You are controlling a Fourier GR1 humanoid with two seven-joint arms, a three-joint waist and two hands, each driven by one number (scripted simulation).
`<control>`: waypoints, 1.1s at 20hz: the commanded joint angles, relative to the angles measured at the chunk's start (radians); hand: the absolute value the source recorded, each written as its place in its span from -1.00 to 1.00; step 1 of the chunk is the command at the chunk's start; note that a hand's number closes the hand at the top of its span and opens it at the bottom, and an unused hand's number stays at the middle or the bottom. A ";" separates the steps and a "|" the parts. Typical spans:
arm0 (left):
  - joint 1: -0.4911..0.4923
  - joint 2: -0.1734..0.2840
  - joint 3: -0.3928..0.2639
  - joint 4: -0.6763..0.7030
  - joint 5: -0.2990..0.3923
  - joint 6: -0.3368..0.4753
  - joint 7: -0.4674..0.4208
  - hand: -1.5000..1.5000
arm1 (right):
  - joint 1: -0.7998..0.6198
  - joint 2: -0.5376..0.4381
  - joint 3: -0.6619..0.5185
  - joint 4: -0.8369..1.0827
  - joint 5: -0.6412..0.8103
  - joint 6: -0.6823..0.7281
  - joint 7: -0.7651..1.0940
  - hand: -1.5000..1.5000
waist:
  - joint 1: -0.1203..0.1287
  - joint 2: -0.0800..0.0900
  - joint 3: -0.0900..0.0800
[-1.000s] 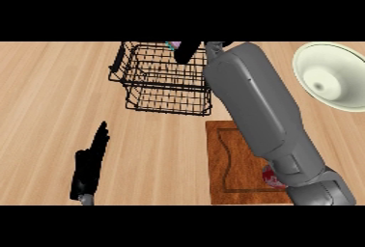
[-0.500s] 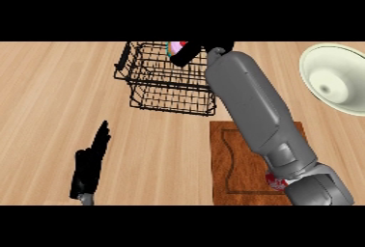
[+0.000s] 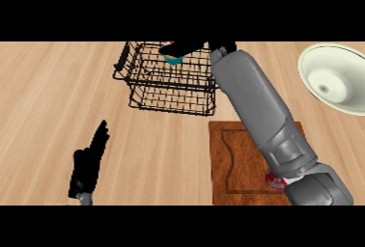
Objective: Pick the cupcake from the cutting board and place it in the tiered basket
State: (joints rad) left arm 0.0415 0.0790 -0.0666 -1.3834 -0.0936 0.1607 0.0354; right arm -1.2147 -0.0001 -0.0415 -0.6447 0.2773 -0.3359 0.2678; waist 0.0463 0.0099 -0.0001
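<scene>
The cupcake (image 3: 172, 58) was in the wire basket (image 3: 171, 91) at upper centre, let go by the right hand (image 3: 187, 47). The left hand (image 3: 89, 164) was kept at lower left, fingers straight and pressed together.

Even, fairly bright light covers the wooden counter (image 3: 64, 96), with no hard glare on the wood. The right forearm (image 3: 260, 111) carries a soft highlight along its upper grey surface and shades darker toward its underside. The white bowl (image 3: 335, 79) is brightest, with a gentle shaded hollow. Shadows are faint: only a slight darkening beneath the wire basket (image 3: 175, 89) and beside the cutting board (image 3: 239, 164).
</scene>
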 commanded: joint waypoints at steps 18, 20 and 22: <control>0.106 0.023 0.032 -0.070 0.024 -0.006 -0.008 0.00 | 0.412 -0.466 -0.253 -0.515 -0.199 0.118 0.139 -1.00 | -0.080 -0.023 0.001; 0.088 0.021 0.037 -0.074 0.027 -0.005 0.000 0.00 | 0.498 -0.551 -0.316 -0.544 -0.258 0.209 0.080 -1.00 | -0.083 -0.020 0.001; 0.089 -0.034 0.008 -0.031 -0.008 0.047 -0.018 0.00 | 0.519 -0.636 -0.382 -0.551 -0.333 0.313 0.096 -1.00 | -0.078 -0.016 0.001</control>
State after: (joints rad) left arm 0.1221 0.0773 -0.0391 -1.4282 -0.0797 0.1790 0.0312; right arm -0.7900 -0.5033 -0.3336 -1.1351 0.0469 -0.1773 0.3669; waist -0.0354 -0.0101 0.0007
